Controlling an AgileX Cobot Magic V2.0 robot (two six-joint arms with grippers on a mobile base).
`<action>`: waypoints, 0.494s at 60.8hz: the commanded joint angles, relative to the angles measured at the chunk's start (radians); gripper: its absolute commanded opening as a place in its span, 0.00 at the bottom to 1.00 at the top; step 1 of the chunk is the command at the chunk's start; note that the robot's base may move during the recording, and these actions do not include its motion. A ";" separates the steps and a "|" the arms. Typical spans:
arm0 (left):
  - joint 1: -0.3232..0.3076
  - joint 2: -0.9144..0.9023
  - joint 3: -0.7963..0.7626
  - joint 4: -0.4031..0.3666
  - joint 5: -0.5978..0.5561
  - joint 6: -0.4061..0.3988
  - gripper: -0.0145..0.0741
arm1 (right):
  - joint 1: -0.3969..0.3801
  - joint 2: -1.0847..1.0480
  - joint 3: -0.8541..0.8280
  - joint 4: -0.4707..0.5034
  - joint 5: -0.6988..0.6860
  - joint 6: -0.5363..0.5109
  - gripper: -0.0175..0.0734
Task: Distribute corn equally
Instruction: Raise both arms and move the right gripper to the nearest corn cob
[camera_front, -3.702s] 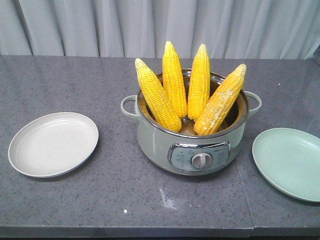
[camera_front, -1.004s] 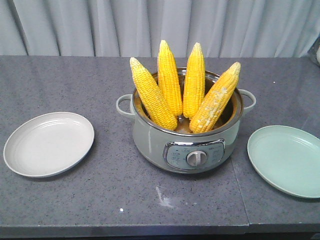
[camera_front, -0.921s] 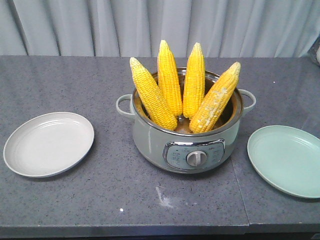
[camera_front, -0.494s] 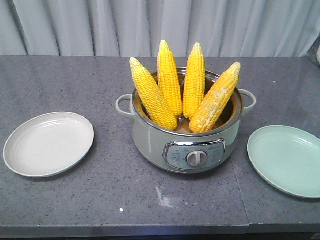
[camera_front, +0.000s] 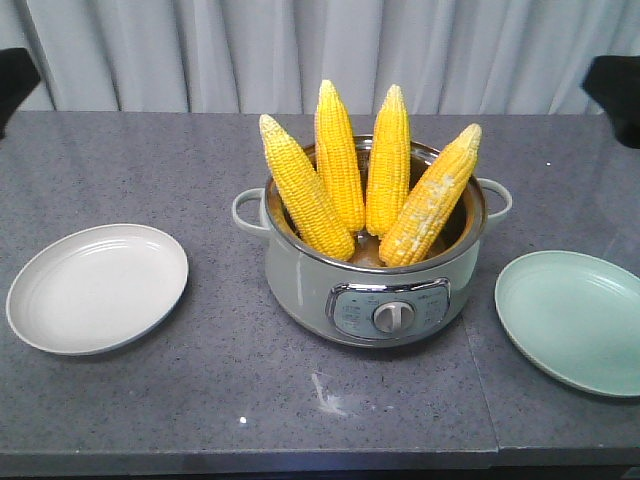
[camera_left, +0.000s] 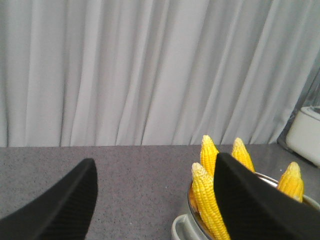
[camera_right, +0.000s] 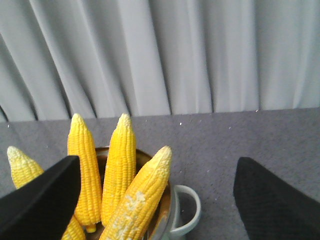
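The left gripper (camera_left: 155, 162) hangs above the table at the upper left corner of the front view, where only a dark edge of it shows. In its own wrist view its two black fingers (camera_left: 60, 210) reach in from the bottom corners with the jaws wide apart and nothing between them, pointing level toward the curtain. The right gripper (camera_right: 159, 160) sits likewise at the upper right corner of the front view. Its black fingers (camera_right: 272, 200) are spread wide and hold nothing, and the cobs stand below and between them in its wrist view. The grey speckled table (camera_front: 150, 170) fills the lower part of the frame. At centre left lies a cream plate (camera_front: 97, 289), bare. In the middle stands a pale green pot (camera_front: 300, 275) with a handle on each side and a round dial (camera_front: 393, 316) on a silver panel at its front. The corn (camera_front: 340, 155) is all in the pot: four yellow cobs stand on end, tips up, fanned out and leaning on the rim, the outer two tilted left and right. A white smear (camera_front: 330, 395) marks the table just in front of the pot. At lower right lies a green plate (camera_front: 572, 320), bare, partly cut by the frame edge. A pleated grey curtain (camera_front: 300, 50) closes off the top of the frame behind the table.
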 joint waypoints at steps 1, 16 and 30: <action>-0.008 0.059 -0.059 -0.004 -0.043 0.002 0.71 | 0.010 0.112 -0.113 0.026 -0.019 -0.020 0.85; -0.008 0.148 -0.080 -0.004 -0.003 0.001 0.71 | 0.009 0.409 -0.318 0.165 0.038 -0.107 0.85; -0.008 0.151 -0.080 -0.004 0.003 0.001 0.71 | 0.008 0.577 -0.389 0.177 0.070 -0.113 0.85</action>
